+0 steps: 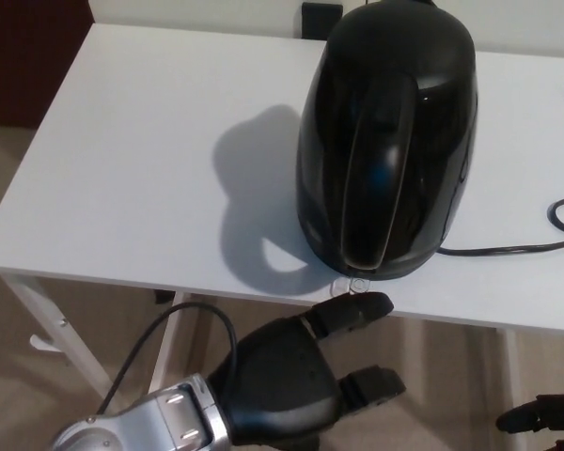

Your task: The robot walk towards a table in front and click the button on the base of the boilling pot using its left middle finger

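Observation:
A black boiling pot (pixel 387 141) stands on the white table (pixel 141 160), its handle facing me. At the foot of its base, by the table's front edge, sits the small clear button (pixel 354 282). My left hand (pixel 291 376) is below the table edge, open, with fingers spread and nothing held. Its upper finger (pixel 352 310) reaches up to the table edge, its tip just under the button and overlapping the button's lower part. Whether it presses the button cannot be told. Only a dark sliver of my right hand (pixel 542 413) shows at the bottom right corner.
A black power cord (pixel 508 246) runs from the pot's base to the right and loops at the table's right edge. White table legs (pixel 47 319) stand below on beige carpet. A dark object (pixel 320 17) sits behind the pot.

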### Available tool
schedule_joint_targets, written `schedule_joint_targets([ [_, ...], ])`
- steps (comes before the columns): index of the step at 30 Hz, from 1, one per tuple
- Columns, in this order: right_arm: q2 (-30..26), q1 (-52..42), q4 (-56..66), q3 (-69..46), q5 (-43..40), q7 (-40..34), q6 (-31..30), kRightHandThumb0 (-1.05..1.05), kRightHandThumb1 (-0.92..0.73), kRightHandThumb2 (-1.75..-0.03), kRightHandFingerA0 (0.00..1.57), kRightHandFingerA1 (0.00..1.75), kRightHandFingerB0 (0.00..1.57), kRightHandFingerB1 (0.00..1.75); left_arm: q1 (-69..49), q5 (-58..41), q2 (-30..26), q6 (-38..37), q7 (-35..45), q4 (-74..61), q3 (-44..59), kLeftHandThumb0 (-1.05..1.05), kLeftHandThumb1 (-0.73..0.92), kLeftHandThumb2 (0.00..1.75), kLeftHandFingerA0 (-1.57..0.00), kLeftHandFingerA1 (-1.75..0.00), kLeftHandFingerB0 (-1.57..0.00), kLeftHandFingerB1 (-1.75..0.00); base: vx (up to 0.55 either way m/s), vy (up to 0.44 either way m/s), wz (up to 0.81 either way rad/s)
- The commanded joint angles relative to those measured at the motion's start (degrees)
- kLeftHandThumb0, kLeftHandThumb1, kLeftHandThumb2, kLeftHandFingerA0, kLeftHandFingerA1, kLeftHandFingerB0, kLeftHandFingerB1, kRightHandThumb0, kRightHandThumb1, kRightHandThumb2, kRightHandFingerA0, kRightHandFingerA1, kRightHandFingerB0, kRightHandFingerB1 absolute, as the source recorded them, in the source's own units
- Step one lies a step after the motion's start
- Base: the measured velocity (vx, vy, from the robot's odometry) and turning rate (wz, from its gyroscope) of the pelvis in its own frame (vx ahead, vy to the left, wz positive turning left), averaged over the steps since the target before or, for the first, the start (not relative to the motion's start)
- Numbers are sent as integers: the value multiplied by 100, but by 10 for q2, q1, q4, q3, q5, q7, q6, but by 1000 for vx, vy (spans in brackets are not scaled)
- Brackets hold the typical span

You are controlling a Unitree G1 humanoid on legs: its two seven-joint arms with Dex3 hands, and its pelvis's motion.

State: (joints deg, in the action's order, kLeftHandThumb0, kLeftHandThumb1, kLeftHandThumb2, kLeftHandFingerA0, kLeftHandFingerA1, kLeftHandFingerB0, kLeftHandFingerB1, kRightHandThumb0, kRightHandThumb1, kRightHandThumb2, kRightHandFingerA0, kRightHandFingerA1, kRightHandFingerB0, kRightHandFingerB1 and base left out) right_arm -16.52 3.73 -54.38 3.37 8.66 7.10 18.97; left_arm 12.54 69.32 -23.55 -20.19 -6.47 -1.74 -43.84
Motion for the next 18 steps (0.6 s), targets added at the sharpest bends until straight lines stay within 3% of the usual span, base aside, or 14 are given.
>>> schedule_joint_targets([
  [1,-7,-1,4,-5,-4,9,-3,-36,-37,-53,101,59,87,57,7,3,1,3,7,9,5,-63,63,60,-28,-31,-25,-29,0,0,0],
  [4,-8,-2,5,-4,-4,11,1,-42,-29,-67,92,66,83,65,5,2,2,2,6,9,5,-63,63,59,-29,-31,-26,-29,0,0,0],
  [5,-7,-2,7,-6,-8,16,-6,-33,-37,-52,98,57,87,55,4,6,1,1,-4,11,5,-63,63,59,-30,-31,-27,-29,0,0,0],
  [15,-9,-7,14,-7,-6,21,-4,-35,-38,-53,100,58,86,56,-5,3,4,9,-3,18,9,-62,63,59,-30,-31,-28,-29,0,0,0],
  [16,-9,-6,12,-6,-5,19,-3,-41,-28,-67,92,66,83,65,-5,3,6,9,-12,24,9,-62,63,59,-31,-31,-29,-29,0,0,0],
  [18,-8,-7,9,-9,-7,20,0,-43,-28,-68,92,66,83,65,-5,5,8,9,-16,28,9,-61,61,59,-32,-32,-29,-30,0,0,0],
])
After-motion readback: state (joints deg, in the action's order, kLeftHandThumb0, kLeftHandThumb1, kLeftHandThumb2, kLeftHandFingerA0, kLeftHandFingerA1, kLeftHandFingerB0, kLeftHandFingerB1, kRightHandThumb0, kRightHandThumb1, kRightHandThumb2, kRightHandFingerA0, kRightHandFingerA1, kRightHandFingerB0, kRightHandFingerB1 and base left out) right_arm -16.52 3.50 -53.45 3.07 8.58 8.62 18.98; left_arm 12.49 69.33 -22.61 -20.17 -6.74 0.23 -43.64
